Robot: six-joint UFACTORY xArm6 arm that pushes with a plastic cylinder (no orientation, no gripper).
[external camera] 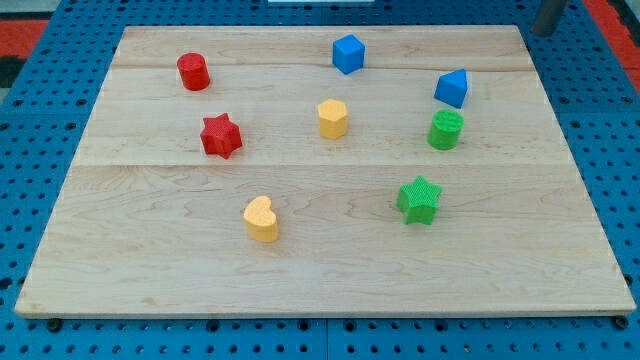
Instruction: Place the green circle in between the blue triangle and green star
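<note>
The green circle (446,130) stands on the wooden board at the view's right, just below the blue triangle (452,88) and almost touching it. The green star (419,199) lies further down, a little to the left of the circle, with a gap between them. My tip (545,32) shows at the view's top right corner, just off the board's far right corner, well away from all blocks and up and to the right of the blue triangle.
A blue cube (348,53) sits at the top centre, a yellow hexagon (332,118) in the middle, a yellow heart (261,218) lower left of centre. A red cylinder (193,71) and a red star (221,136) sit on the left. The board (150,260) lies on blue pegboard.
</note>
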